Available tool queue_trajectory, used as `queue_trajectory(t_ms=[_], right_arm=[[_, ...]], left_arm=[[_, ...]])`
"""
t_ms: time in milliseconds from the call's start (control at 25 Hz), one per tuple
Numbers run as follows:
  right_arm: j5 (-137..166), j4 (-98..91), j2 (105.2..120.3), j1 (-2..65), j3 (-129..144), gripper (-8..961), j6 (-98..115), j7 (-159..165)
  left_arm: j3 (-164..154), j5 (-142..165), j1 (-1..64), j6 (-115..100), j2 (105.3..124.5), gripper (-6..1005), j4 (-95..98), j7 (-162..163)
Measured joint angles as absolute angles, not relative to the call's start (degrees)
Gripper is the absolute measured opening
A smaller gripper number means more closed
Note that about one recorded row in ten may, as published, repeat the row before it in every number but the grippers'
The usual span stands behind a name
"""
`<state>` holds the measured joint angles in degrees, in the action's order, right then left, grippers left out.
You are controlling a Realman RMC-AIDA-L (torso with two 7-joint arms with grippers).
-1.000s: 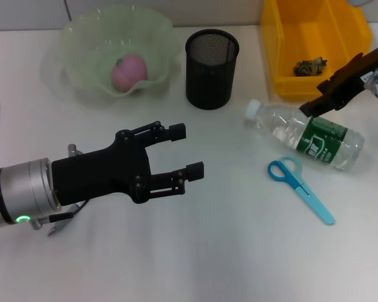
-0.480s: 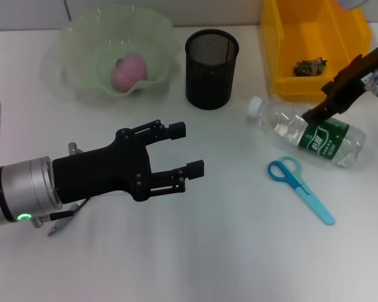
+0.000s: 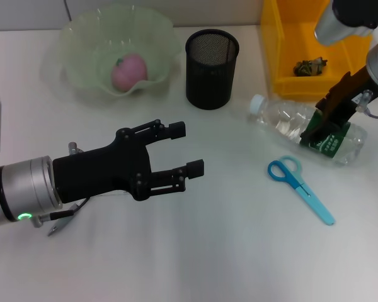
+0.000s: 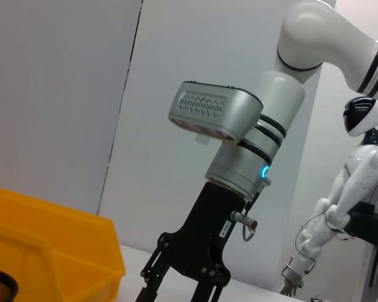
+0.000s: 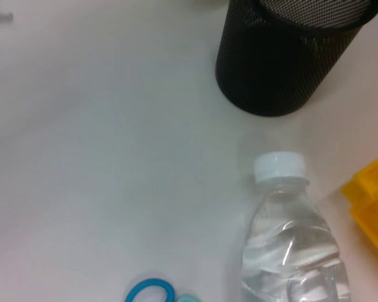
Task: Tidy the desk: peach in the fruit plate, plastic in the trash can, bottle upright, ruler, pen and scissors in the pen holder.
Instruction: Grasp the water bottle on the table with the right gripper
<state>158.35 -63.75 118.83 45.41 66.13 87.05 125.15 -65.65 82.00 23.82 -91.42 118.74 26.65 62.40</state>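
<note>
1. A plain white desk (image 3: 227, 251) fills the head view; grey wall panels (image 4: 63, 94) and a white humanoid figure (image 4: 356, 182) stand behind it in the left wrist view.
2. The clear plastic bottle with a green label (image 3: 305, 129) lies on its side at 3 o'clock, white cap toward the black mesh pen holder (image 3: 211, 60).
3. The right gripper (image 3: 321, 123) is down on the bottle's label; whether its fingers grip cannot be told.
4. The left gripper (image 3: 188, 150) hovers at 9 o'clock, fingers spread, holding nothing.
5. Blue-handled scissors (image 3: 300, 182) lie at 4 o'clock.
6. The pink peach (image 3: 128, 70) sits in the pale green fruit plate (image 3: 75, 38) at 11 o'clock.
7. The yellow bin (image 3: 283, 31) at 1 o'clock holds a dark crumpled scrap (image 3: 310, 65).
</note>
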Motion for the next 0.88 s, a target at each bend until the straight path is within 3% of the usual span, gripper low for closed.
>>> queue_trajectory(t_ms=[880], right_arm=[[159.4, -56.4, 119.00, 45.9, 67.1, 746, 78.9, 121.7]], left_arm=[[-65.7, 81.9, 24.7, -90.1, 118.74, 787, 26.1, 62.4]])
